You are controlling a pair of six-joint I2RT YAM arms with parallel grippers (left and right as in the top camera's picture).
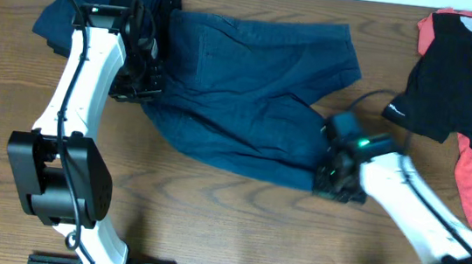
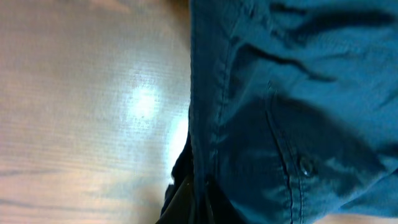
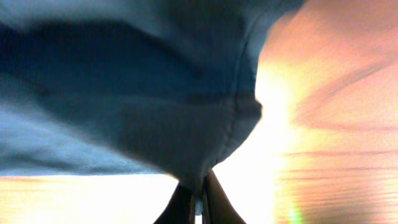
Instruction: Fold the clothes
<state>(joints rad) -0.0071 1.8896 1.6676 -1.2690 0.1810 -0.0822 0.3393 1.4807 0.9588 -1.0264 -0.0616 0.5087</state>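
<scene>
The navy trousers (image 1: 249, 89) lie spread across the middle of the wooden table (image 1: 208, 226). An arm works each end, I'd guess to carry one side over the other. The right gripper (image 3: 199, 198) has its jaws pinched together on a stitched corner. The left gripper (image 2: 196, 202) sits at the opposite seamed edge, its jaws gripping the cloth. The cloth is soft, creased twill with a small button (image 2: 306, 167). A second navy garment (image 1: 91, 7) and a black-and-coral shirt (image 1: 461, 77) lie aside.
</scene>
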